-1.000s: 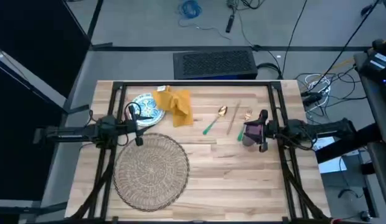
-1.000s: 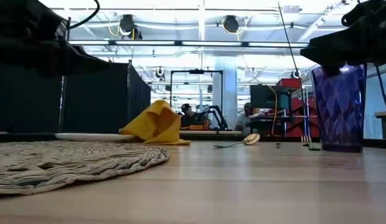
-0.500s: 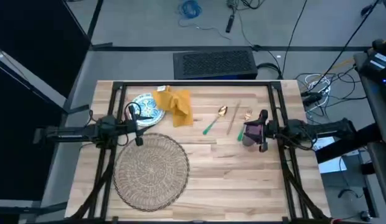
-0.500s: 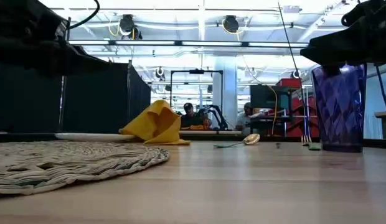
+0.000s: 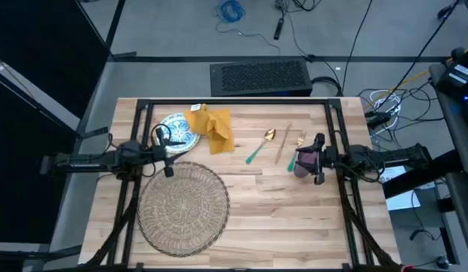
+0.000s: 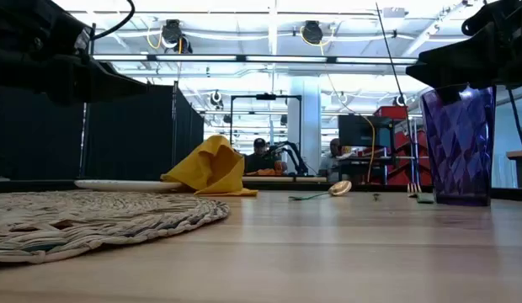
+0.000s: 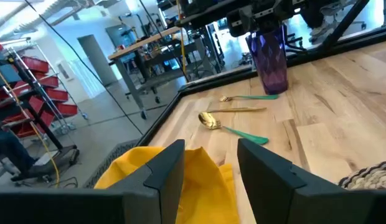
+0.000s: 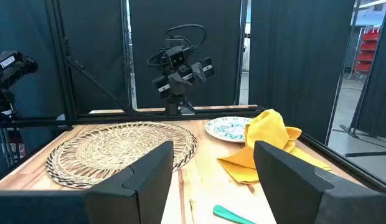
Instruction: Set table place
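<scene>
The round woven mat (image 5: pixel 183 205) lies flat at the near left of the table (image 5: pixel 279 211). Beyond it sits the blue-green plate (image 5: pixel 176 130), with the crumpled yellow napkin (image 5: pixel 214 128) lying over its right edge. A green-handled spoon (image 5: pixel 260 146), a gold piece (image 5: pixel 283 143) and a green-handled fork (image 5: pixel 296 151) lie mid-table. The purple cup (image 6: pixel 459 143) stands upright on the wood. My right gripper (image 8: pixel 215 180) is open just above the cup's rim, with nothing between its fingers. My left gripper (image 7: pixel 208 180) hovers open between plate and mat.
Black frame rails (image 5: pixel 234 103) run along the table's far edge and down both sides. A dark flat box (image 5: pixel 260 75) lies on the floor behind the table. Bare wood (image 5: pixel 294 219) stretches right of the mat. People (image 6: pixel 259 156) sit far off in the room.
</scene>
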Motion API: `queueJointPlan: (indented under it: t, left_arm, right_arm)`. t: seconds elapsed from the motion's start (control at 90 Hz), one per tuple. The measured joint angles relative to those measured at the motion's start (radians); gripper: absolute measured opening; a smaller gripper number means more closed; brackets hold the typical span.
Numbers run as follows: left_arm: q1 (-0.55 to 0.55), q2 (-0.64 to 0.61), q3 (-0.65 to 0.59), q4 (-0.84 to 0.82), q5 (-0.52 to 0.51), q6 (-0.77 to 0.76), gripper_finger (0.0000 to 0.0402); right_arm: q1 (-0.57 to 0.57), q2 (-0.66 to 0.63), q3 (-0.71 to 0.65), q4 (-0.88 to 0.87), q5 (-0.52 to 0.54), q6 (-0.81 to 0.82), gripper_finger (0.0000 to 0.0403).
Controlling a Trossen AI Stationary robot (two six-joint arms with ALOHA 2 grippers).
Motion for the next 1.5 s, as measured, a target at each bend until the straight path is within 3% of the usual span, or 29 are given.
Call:
queueJointPlan:
  t: [0.122, 0.5, 0.722, 0.889, 1.067, 1.311, 1.5]
  left_arm:
    - [0.000, 0.000, 0.000, 0.000, 0.000, -0.109, 0.0136]
    - [0.000, 0.000, 0.000, 0.062, -0.002, -0.138, 0.0136]
    - [0.000, 0.000, 0.022, 0.214, 0.003, -0.160, 0.0136]
    - [0.000, 0.000, 0.124, 0.190, -0.083, -0.236, 0.0136]
    - [0.000, 0.040, 0.280, 0.053, -0.114, -0.216, 0.0136]
    - [0.002, 0.190, 0.502, -0.057, -0.213, -0.179, 0.0136]
    - [0.038, 0.331, 0.669, -0.116, -0.218, -0.152, 0.0136]
  right_arm:
    - [0.000, 0.000, 0.000, 0.000, 0.000, 0.000, 0.0210]
    - [0.000, 0.000, 0.000, 0.018, 0.009, -0.032, 0.0210]
    - [0.000, 0.000, 0.000, 0.203, 0.004, 0.011, 0.0210]
    - [0.000, 0.000, 0.065, 0.254, 0.006, 0.044, 0.0210]
    - [0.000, 0.017, 0.219, 0.140, 0.022, 0.044, 0.0210]
    - [0.000, 0.121, 0.431, -0.007, 0.033, -0.027, 0.0210]
    - [0.000, 0.245, 0.571, -0.074, 0.101, -0.064, 0.0210]
